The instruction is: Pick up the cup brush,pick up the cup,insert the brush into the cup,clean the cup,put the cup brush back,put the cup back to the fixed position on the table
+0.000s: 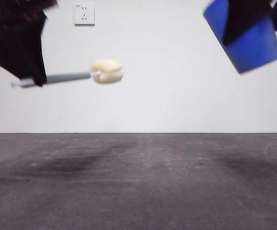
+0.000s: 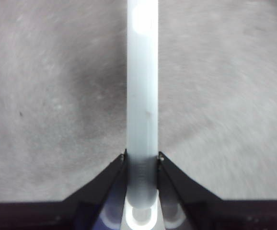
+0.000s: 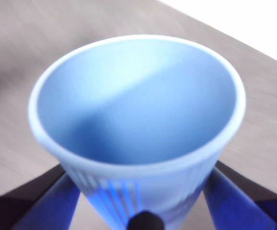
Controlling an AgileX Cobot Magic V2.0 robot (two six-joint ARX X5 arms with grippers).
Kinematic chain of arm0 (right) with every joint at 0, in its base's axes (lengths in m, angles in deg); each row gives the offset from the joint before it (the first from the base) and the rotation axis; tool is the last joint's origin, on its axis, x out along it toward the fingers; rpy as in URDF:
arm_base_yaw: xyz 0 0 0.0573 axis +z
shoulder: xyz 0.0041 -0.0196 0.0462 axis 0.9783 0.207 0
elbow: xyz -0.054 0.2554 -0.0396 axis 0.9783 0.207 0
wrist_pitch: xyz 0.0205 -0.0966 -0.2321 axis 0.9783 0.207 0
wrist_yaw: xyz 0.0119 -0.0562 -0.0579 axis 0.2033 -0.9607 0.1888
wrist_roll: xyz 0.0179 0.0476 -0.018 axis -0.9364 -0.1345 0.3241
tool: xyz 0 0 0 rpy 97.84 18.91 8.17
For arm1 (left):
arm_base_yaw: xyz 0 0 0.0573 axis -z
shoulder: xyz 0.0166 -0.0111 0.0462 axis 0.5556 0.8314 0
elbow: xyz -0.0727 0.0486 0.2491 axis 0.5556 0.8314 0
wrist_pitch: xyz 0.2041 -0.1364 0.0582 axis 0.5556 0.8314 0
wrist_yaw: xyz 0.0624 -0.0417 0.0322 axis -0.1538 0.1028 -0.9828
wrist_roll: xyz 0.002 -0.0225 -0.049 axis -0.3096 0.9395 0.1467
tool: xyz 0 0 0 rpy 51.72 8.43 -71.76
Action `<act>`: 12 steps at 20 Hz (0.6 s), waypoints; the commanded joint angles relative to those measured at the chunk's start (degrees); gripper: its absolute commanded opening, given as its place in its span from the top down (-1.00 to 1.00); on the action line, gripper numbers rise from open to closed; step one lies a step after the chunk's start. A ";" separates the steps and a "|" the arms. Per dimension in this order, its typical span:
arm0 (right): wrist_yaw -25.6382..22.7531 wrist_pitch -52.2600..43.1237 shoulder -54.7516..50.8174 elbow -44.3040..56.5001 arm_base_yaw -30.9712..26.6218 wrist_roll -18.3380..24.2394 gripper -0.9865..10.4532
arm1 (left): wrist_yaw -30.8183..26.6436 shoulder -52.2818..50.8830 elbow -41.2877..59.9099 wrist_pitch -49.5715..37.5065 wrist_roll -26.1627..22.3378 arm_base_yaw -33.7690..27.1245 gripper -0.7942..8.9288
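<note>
My left gripper (image 1: 33, 79) is shut on the cup brush (image 1: 69, 77) and holds it level, high above the table (image 1: 138, 182) at the left. Its cream-yellow sponge head (image 1: 107, 71) points right toward the cup. In the left wrist view the pale handle (image 2: 142, 96) runs out from between the shut jaws of the gripper (image 2: 142, 160). My right gripper (image 1: 246, 21) is shut on the blue ribbed cup (image 1: 253, 45), held tilted at the top right. In the right wrist view the cup (image 3: 138, 110) shows its open mouth, empty, with the gripper (image 3: 143, 191) at its sides.
A white wall socket (image 1: 84, 14) is on the pale back wall. The dark grey table carries faint shadows under both arms and pale specks.
</note>
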 commanded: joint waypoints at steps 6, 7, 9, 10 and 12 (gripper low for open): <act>6.88 -2.40 -1.97 -0.28 -0.02 -7.91 0.85 | -0.50 16.13 -0.04 -12.90 10.97 1.51 0.85; 6.88 -2.40 -1.97 -0.28 -0.02 -7.91 0.85 | -0.79 17.38 -0.04 -13.42 11.58 1.66 0.85; 6.91 -2.43 -1.97 -0.28 -0.02 -8.15 0.85 | -1.64 20.41 -0.04 -14.91 12.83 2.23 0.85; 6.93 -2.40 -1.97 -0.28 -0.02 -8.31 0.85 | -1.81 21.49 -0.04 -15.37 13.42 2.38 0.85; 7.02 -2.40 -1.97 -0.28 -0.02 -8.31 0.85 | -1.81 23.87 -0.04 -16.72 14.16 2.80 0.85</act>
